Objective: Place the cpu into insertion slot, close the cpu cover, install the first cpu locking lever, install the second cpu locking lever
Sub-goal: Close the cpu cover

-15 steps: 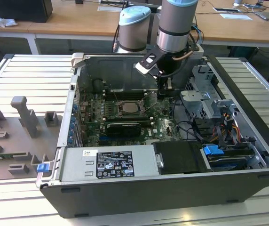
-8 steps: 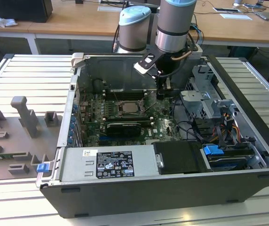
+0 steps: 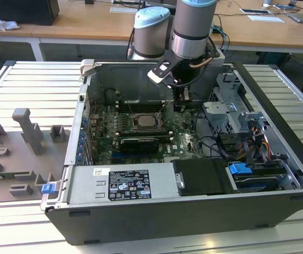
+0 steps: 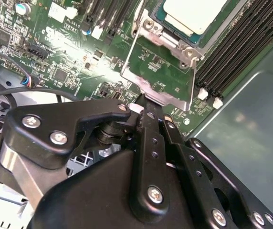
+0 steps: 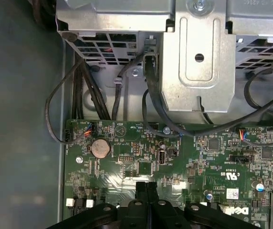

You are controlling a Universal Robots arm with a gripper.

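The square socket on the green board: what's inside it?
A pale silvery chip lies in the socket. The chip covers whatever is beneath it. The metal cover frame is swung open, with the gripper at its free edge.

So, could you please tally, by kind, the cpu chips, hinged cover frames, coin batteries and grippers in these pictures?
Pale silvery-grey square cpu: 1
Thin silver hinged cpu cover frame: 1
Round silver coin battery: 1
Black gripper: 1
Total: 4
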